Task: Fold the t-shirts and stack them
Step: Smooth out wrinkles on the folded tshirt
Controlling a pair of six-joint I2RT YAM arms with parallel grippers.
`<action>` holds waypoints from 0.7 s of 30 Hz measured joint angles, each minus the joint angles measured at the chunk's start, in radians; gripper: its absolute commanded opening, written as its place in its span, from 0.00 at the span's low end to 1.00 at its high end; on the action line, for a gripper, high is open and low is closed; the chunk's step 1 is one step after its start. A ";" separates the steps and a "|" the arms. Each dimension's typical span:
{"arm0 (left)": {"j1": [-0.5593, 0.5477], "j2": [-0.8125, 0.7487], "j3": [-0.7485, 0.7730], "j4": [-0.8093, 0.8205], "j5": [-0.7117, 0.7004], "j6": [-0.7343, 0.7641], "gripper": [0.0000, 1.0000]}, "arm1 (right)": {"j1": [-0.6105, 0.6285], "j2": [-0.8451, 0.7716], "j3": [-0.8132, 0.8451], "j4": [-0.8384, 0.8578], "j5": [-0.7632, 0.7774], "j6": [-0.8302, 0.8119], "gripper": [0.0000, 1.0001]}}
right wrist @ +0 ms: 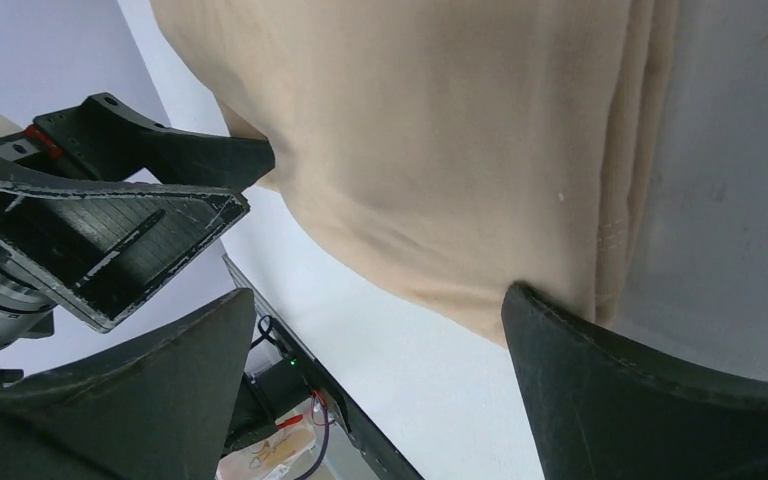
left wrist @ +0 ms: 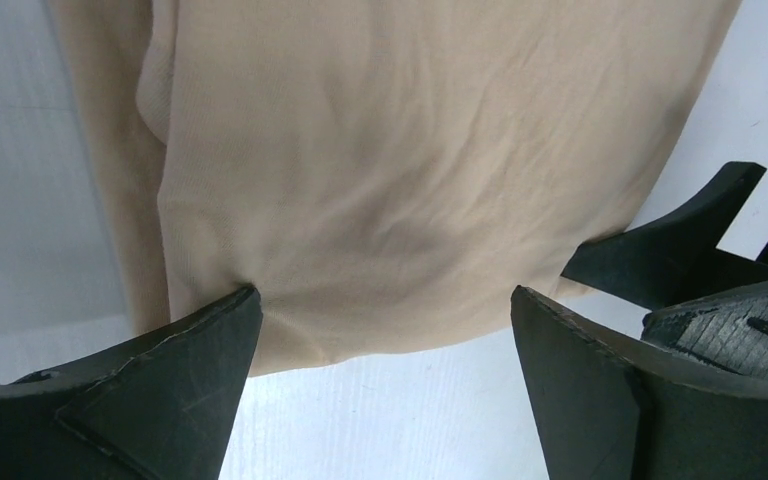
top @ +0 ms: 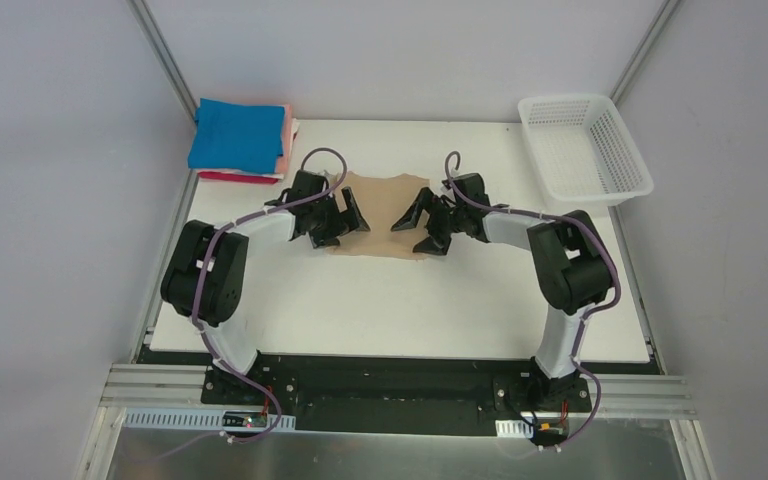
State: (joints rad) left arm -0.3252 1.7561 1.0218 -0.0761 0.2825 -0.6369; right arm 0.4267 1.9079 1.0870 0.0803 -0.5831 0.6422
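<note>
A tan t-shirt (top: 385,200) lies partly folded, flat on the white table between my two grippers. My left gripper (top: 350,228) stands open over its left edge, and in the left wrist view the shirt (left wrist: 400,170) fills the space beyond the open left gripper (left wrist: 382,295), one fingertip touching the cloth. My right gripper (top: 418,230) is open at the shirt's right edge, and the right wrist view shows the tan shirt (right wrist: 440,140) just past the open right gripper (right wrist: 380,295). A stack of folded t-shirts (top: 240,138), blue on top, pink, white and red beneath, sits at the back left.
A white mesh basket (top: 585,148) stands at the back right corner of the table (top: 400,300). The two grippers face each other closely, the left one's fingers (right wrist: 140,190) showing in the right wrist view. Grey walls enclose the left and right sides.
</note>
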 measured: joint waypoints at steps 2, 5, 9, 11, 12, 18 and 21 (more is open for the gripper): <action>0.000 -0.026 -0.040 0.030 -0.005 -0.005 0.98 | -0.003 -0.009 -0.024 0.036 -0.005 0.008 0.99; -0.001 -0.080 -0.091 0.036 -0.006 -0.007 0.99 | -0.006 -0.031 -0.053 0.056 -0.003 0.010 0.99; 0.000 -0.193 -0.129 -0.046 -0.018 0.002 0.99 | -0.010 -0.088 -0.071 -0.011 0.032 -0.011 0.99; 0.006 -0.262 -0.130 -0.078 -0.035 0.016 0.99 | -0.017 -0.150 -0.089 -0.063 0.067 -0.031 0.99; 0.006 -0.290 -0.130 -0.083 -0.047 0.024 0.99 | -0.019 -0.190 -0.099 -0.087 0.085 -0.041 0.99; 0.041 -0.311 -0.043 -0.135 -0.158 0.062 0.99 | -0.032 -0.463 -0.161 -0.166 0.243 -0.100 0.99; 0.093 -0.175 0.068 -0.154 -0.166 0.073 0.99 | -0.053 -0.568 -0.215 -0.178 0.304 -0.114 0.99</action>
State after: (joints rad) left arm -0.2321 1.5810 1.0893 -0.2306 0.1165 -0.5640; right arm 0.3737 1.3399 0.8719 -0.0978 -0.2790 0.5282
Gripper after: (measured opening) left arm 0.990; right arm 0.993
